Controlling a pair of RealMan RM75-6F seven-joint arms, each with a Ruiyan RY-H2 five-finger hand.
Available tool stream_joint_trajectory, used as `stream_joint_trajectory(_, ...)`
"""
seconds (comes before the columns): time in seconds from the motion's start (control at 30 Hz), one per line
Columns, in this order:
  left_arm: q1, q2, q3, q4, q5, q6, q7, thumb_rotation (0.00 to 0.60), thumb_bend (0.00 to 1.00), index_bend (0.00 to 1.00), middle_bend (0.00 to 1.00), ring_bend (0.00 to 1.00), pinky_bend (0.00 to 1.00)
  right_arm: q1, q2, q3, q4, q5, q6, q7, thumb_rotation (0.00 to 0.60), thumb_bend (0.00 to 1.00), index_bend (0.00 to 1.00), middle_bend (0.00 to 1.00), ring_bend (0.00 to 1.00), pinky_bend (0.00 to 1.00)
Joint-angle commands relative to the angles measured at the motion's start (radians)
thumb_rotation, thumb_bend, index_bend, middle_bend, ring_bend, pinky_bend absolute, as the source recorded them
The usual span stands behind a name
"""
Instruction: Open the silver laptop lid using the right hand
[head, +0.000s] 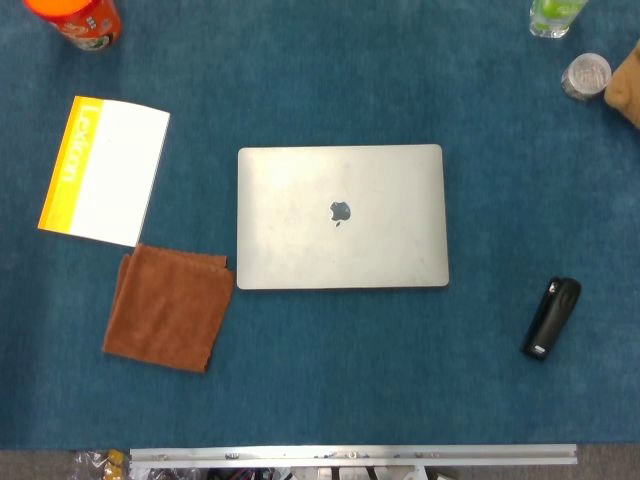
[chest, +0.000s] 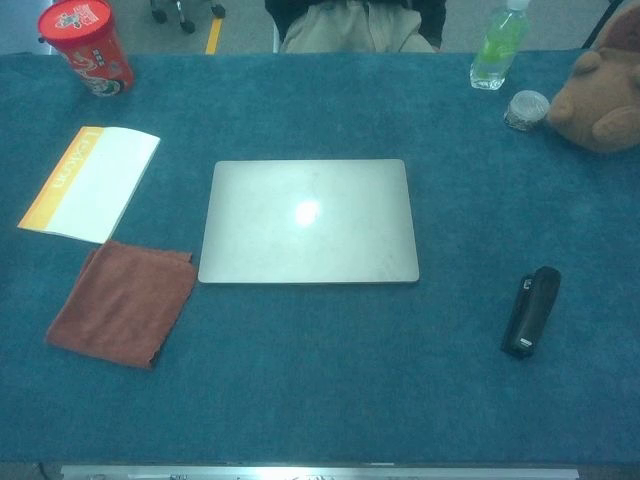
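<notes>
Fingers, hands, arms: none in either view; finger state impossible to tell, pose unrecorded, nothing touching any item. Silver laptop (head: 341, 216): centre of frame in both views, lying flat on the blue table (head: 330, 370), lid fully shut, logo facing up, near edge toward the bottom of the frame. Task progress, judged from the closed lid and absent hands: not begun; approach of the right hand, purchase on the lid's front edge and the lift itself all remaining. Brown cloth (head: 168, 306): lower left of the laptop, one corner just beside the laptop's near left corner. White booklet with orange spine (head: 104, 171): left of the laptop, apart from it, lower end touching or overlapping the cloth. Black stapler-like object (head: 551, 317): lower right, well apart from the laptop. Red cup (chest: 86, 46): upper left corner. Green bottle (chest: 498, 45), small clear-lidded jar (chest: 526, 109), brown plush toy (chest: 601, 95): upper right. Likely clear approach from the lower right, stapler-like object being the only item near that path.
</notes>
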Motion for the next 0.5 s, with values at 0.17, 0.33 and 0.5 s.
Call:
stream_joint_trajectory(0.17,0.002,-0.001,0.003,0.001,-0.003,-0.006,0.0,0.579,0.46,0.21,0.16,0.1,0.08,0.002,0.003,-0.003,-0.002,-0.004,-0.009,-0.002,0.6,0.2,0.13,0.17,0.12,0.15)
stream_joint_trajectory(0.33,0.005,0.002,-0.002,-0.006,0.003,0.008,-0.001,0.583,0.46,0.21,0.16,0.1,0.08,0.007,0.003,0.0,-0.001,-0.01,-0.011,0.003,0.6,0.2,0.13,0.17,0.12,0.15)
stream_joint_trajectory(0.5,0.003,0.009,-0.003,-0.022,-0.002,-0.001,0.01,0.581,0.46,0.21,0.16,0.1,0.08,0.016,0.003,-0.002,-0.014,-0.011,-0.032,0.041,0.6,0.2,0.13,0.17,0.12,0.15)
